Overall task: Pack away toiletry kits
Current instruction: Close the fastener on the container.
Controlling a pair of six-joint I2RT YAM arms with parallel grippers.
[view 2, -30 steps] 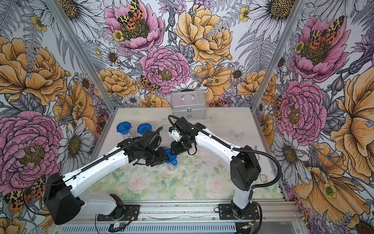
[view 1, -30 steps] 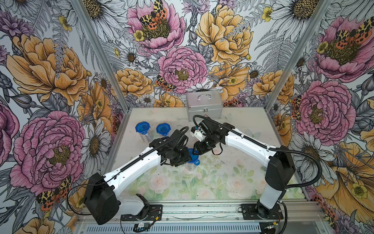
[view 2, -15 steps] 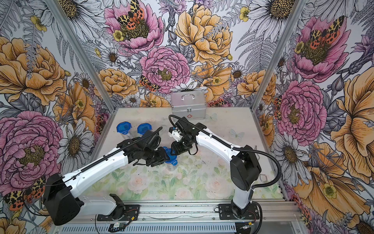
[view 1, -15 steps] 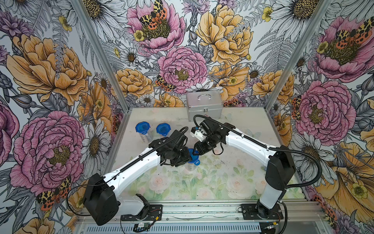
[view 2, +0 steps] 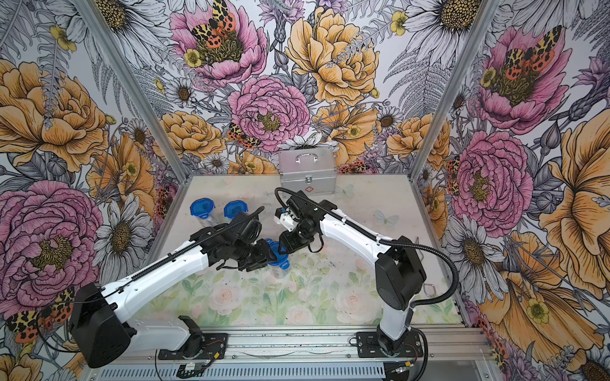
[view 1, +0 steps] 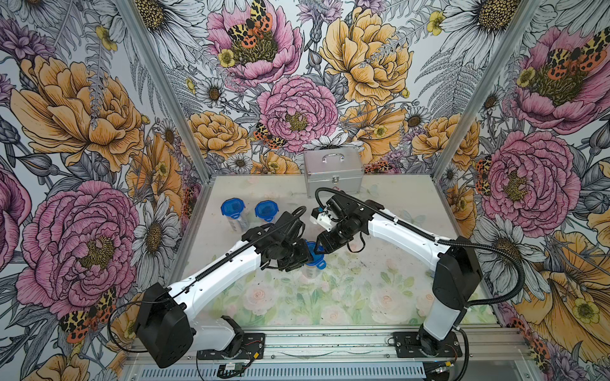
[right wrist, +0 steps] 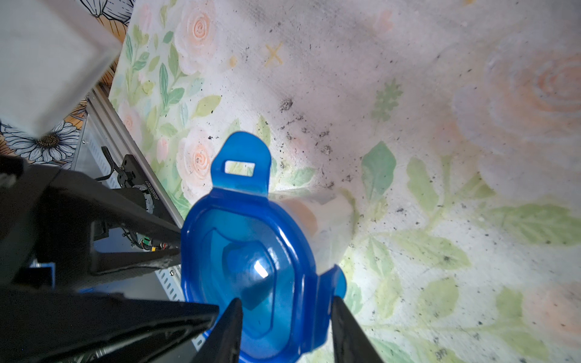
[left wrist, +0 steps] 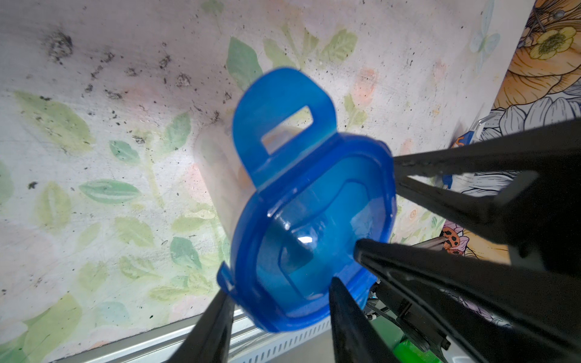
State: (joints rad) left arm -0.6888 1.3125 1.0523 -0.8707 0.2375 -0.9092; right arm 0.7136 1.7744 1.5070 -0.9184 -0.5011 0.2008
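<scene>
Atop clear cup [left wrist: 217, 176], glossy translucent blue lid [left wrist: 314, 226]

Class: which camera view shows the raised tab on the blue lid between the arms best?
The right wrist view: the tab is sharp, whole, its slot clear. The left wrist view shows it bigger but blurred. In both top views it is tiny, with no detail.

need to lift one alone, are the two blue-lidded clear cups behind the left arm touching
Apart. Both top views show bare table between the blue-lidded clear plastic cup by the wall and its blue-lidded neighbour.
</scene>
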